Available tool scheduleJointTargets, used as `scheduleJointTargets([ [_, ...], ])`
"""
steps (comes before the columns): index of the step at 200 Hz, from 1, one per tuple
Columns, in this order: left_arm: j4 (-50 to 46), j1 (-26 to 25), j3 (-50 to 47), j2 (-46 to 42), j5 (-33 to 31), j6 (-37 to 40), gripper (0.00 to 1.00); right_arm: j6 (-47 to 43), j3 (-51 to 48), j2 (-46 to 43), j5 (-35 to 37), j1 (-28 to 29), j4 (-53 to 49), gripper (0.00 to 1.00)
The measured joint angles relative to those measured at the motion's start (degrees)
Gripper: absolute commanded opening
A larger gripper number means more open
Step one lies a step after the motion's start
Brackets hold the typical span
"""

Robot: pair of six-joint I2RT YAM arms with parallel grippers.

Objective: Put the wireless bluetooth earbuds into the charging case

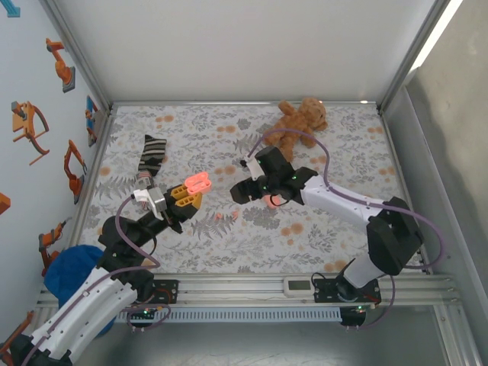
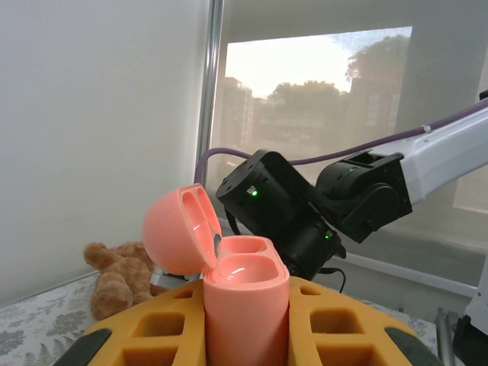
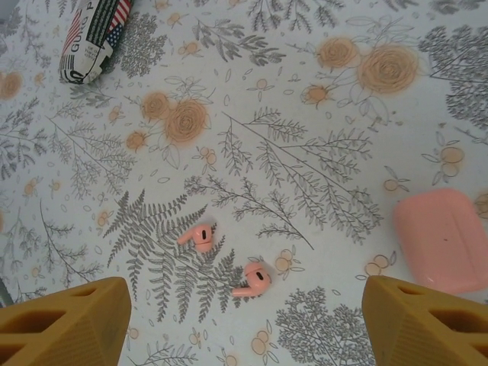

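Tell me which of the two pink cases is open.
The case gripped upright in the left claw: its lid is swung back, baring two empty wells. The other case lies shut on the floral cloth.

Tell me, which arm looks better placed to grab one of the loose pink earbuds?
Right. The right fingers hang open above two earbuds on the cloth. The left fingers are shut on the open case, holding it up.

Salmon-pink earbuds [image 3: 200,237]; grey-fern, orange-flower cloth [image 3: 320,130].
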Motion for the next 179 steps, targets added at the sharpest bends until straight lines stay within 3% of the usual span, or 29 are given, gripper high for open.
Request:
scheduleJointTargets([
  [61, -0.74, 0.0, 0.0, -0.11, -0.2, -0.02, 0.0, 6.23, 1.62, 10.47, -7.91, 0.02, 2.91, 0.57],
  [110, -1.42, 0.0, -0.13, -1.68, -0.66, -0.02, 0.0, 9.51, 3.43, 15.54, -8.81, 1.92, 4.55, 0.47],
  [179, -2.45, 0.0, -0.48, -3.26, -1.68, -0.02, 0.0, 10.08, 6.93, 20.15, -7.87, 4.87, 4.37, 0.44],
])
